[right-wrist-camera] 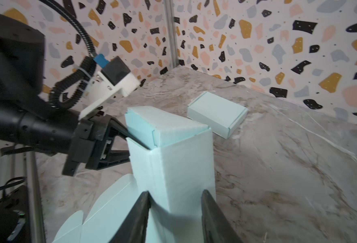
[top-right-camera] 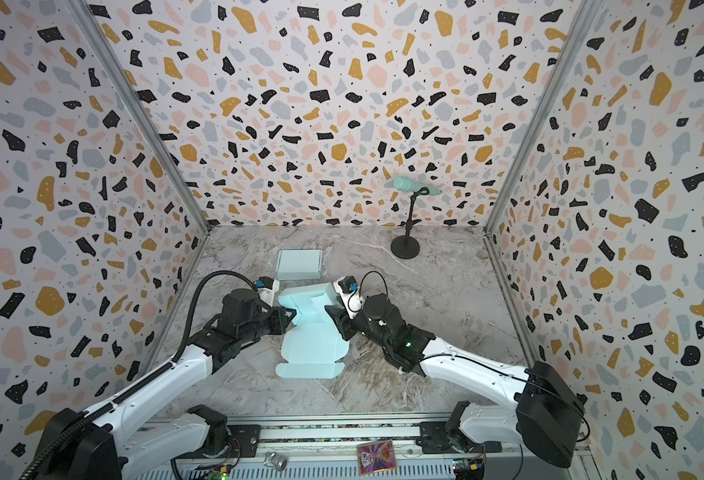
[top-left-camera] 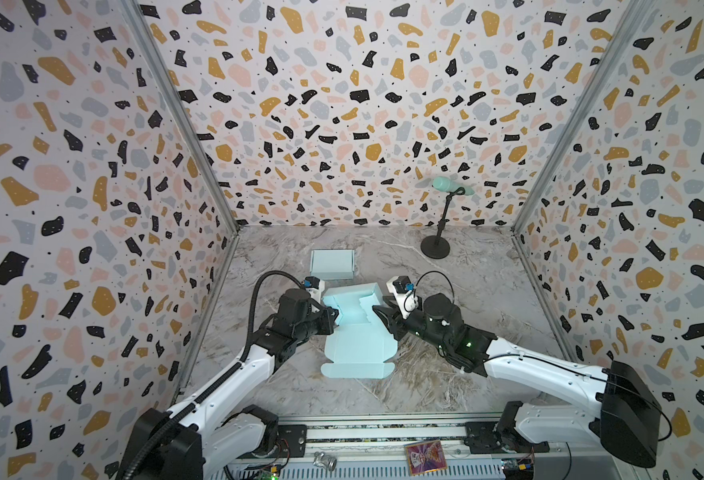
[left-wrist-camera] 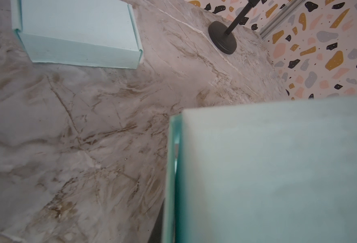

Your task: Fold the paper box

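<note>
We note the marble table (top-left-camera: 445, 291) first. The box (top-left-camera: 354, 345) lies mid-table between the two grippers. Its near panel and flap lie flat, and its far end is folded up into walls. A closed box (top-left-camera: 332, 264) sits just behind it, apart from it. A black stand (top-left-camera: 435, 247) is at the far right, well apart. The left gripper (top-left-camera: 337, 313) is pinched nearly closed on the box's left wall. The right gripper (right-wrist-camera: 175, 195) has its jaws part-way apart at the raised right wall. We cannot tell whether they press it.
</note>
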Robot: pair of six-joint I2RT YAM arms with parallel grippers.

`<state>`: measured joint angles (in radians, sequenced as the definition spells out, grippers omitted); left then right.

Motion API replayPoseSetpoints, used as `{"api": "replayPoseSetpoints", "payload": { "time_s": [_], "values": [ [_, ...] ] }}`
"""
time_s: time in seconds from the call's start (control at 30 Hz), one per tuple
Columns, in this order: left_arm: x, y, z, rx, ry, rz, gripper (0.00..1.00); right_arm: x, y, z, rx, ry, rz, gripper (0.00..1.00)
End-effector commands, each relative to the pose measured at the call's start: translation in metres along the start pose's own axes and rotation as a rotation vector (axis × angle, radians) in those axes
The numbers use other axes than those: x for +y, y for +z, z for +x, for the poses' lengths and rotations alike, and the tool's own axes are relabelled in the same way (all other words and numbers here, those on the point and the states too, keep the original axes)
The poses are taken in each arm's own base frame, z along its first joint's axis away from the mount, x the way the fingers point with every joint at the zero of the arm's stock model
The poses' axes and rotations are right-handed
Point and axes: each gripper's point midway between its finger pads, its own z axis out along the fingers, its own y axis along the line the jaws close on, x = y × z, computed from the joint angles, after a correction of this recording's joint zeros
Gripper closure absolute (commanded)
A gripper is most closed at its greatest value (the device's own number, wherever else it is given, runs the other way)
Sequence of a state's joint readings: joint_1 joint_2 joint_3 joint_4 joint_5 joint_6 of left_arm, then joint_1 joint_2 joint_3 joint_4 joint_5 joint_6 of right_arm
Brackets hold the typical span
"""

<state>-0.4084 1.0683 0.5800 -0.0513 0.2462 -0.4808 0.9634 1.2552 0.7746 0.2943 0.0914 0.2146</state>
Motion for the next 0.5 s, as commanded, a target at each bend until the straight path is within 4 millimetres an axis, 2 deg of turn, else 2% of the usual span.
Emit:
{"api": "replayPoseSetpoints", "payload": {
  "time_s": [0.0, 0.47],
  "values": [
    [-0.02, -0.003, -0.014, -0.057, 0.013, 0.087, 0.93, -0.018, 0.004, 0.006, 0.059, 0.003, 0.179, 0.59],
    [-0.013, 0.001, -0.012, -0.072, -0.037, 0.068, 0.93, 0.003, 0.038, 0.012, 0.147, -0.15, 0.428, 0.7]
  ]
}}
